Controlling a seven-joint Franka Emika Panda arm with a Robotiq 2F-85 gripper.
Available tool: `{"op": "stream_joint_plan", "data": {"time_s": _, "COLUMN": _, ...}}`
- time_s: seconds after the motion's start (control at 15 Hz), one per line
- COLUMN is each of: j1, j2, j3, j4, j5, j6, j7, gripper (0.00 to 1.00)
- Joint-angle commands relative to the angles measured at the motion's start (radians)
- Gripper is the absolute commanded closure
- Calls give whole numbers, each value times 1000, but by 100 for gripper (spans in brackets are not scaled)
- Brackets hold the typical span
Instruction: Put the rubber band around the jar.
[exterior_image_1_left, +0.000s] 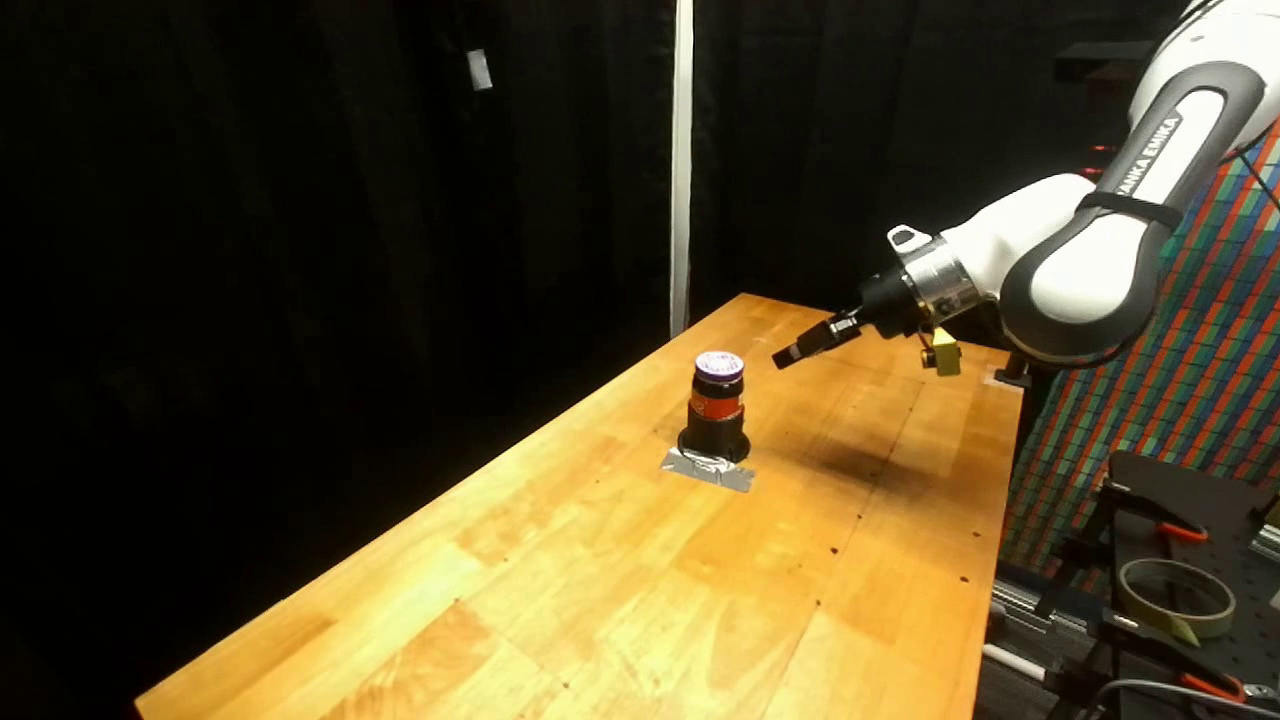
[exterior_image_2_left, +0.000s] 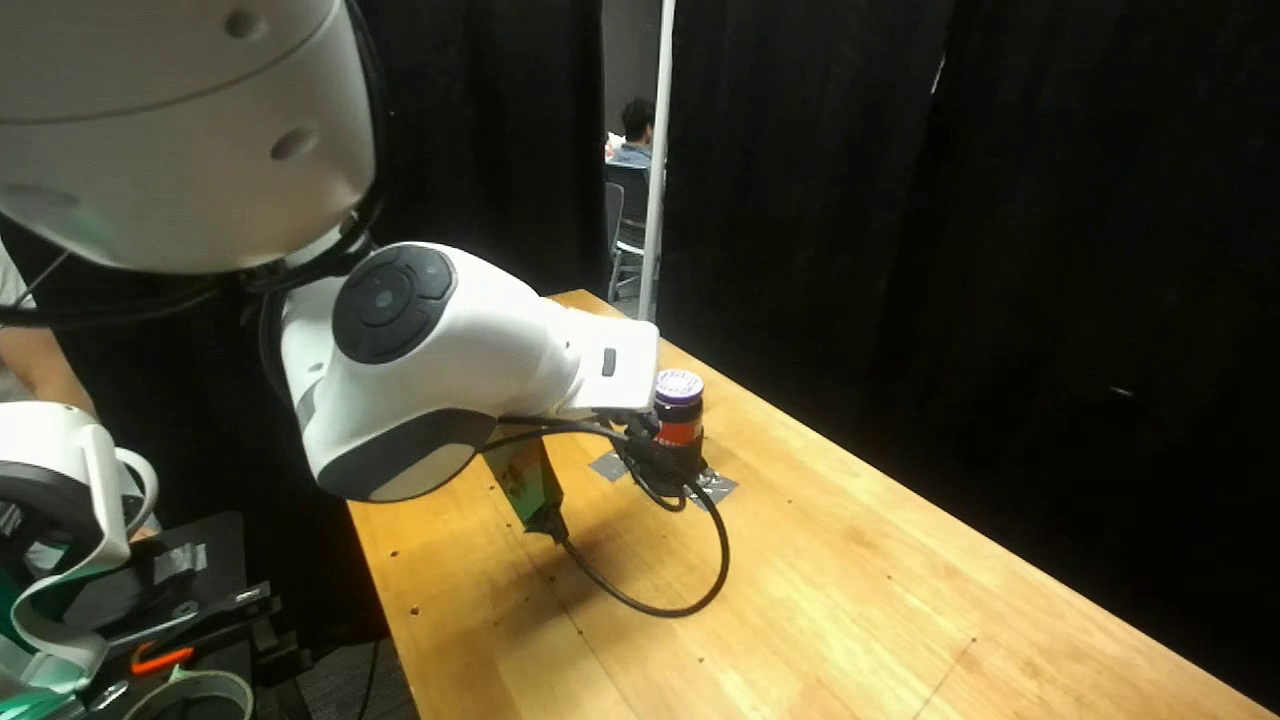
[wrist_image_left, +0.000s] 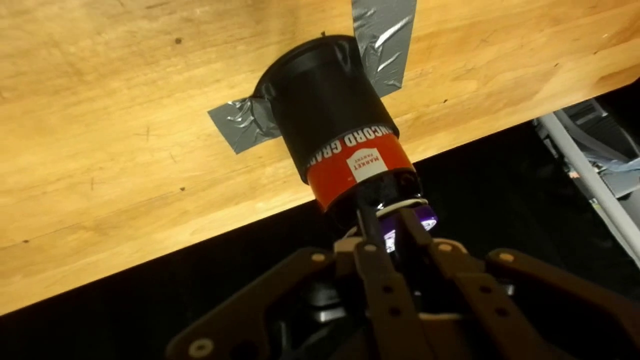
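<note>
Claw (wrist_image_left: 388, 215), one: we are finding its two fingers parted by a narrow gap, and we are seeing nothing gripped between them. It is pointing at the jar (wrist_image_left: 370, 175), near the lid end, and standing apart from it, as an exterior view is showing.

Rubber band (wrist_image_left: 401, 204), one, pale: we are reading it as lying around the jar, just under the purple lid (exterior_image_1_left: 719, 366). Its far side is hiding from us, so we cannot tell whether it is circling completely.

Jar, one, orange-red label (wrist_image_left: 334, 181): it is standing upright, its lower part sitting in a black holder (wrist_image_left: 325, 95).

Grey tape (wrist_image_left: 385, 45), two strips showing: lying at the jar's foot, running from holder to desk (exterior_image_1_left: 600, 600).

Step in hand: we are judging the band placed, or nearly so, with checking and clearing off remaining.

Next move: we are calling for a look at the hidden side, then a straight retreat from the jar without a finger catching the loop.
</note>
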Motion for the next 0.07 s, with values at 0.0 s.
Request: {"op": "stream_joint_plan", "data": {"time_s": 0.0, "j1": 54, "j2": -42, "j3": -78, "j4": 5, "j5": -95, "j6": 4, "j7": 118, "gripper": 77}}
